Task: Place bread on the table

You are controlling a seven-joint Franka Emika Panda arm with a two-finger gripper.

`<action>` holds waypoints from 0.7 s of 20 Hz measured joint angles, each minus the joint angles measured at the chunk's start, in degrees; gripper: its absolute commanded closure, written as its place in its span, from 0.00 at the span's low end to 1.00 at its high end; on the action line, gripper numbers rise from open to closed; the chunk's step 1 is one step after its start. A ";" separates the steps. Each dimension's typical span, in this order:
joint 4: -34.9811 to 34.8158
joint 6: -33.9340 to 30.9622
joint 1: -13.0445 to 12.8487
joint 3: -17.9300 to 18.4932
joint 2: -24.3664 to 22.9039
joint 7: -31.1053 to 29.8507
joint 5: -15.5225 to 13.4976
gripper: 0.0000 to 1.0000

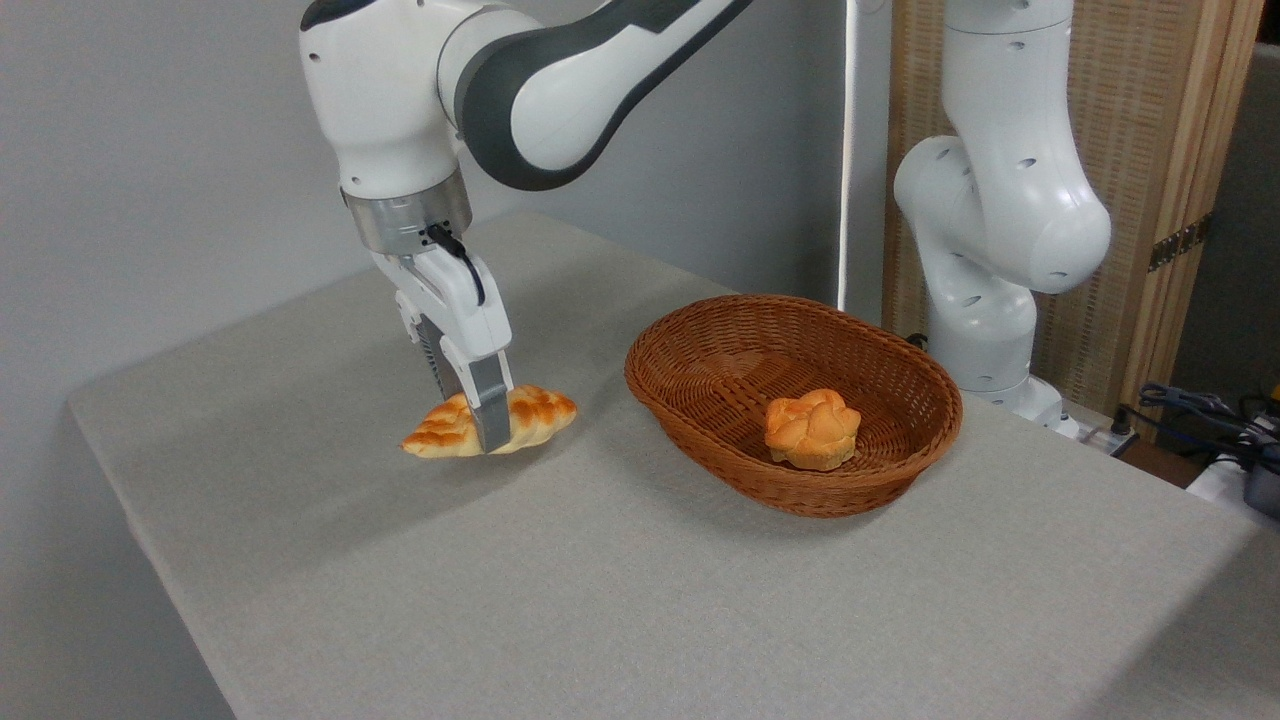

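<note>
Long, pointed-oval braided bread [532, 412], golden with browned patches: clamped across its middle between the two fingers of the white and grey gripper [484, 432], left of centre; whether resting on the cloth or held just above it cannot be told. Pointed ends projecting left and right of the near finger.

Large rectangular table [600, 600] in plain light grey-beige cloth: broad bare cloth in front of the bread and toward the near edge; left edge well apart from the loaf's left tip.

Brown oval wicker basket [880, 470]: right of the bread, apart from it, a strip of bare cloth between.

Small round orange knotted bun [812, 428]: inside the basket, right of its middle.

White arm base [1000, 260]: behind the basket at the table's far right edge.
</note>
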 measured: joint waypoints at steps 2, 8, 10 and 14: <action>0.00 0.11 -0.14 -0.01 0.15 0.00 0.00 0.00; 0.01 0.12 -0.15 0.00 0.10 0.00 0.00 0.00; 0.15 0.18 -0.15 0.04 -0.06 0.00 0.00 0.00; 2.19 0.36 0.27 0.81 -2.21 -0.07 0.00 0.00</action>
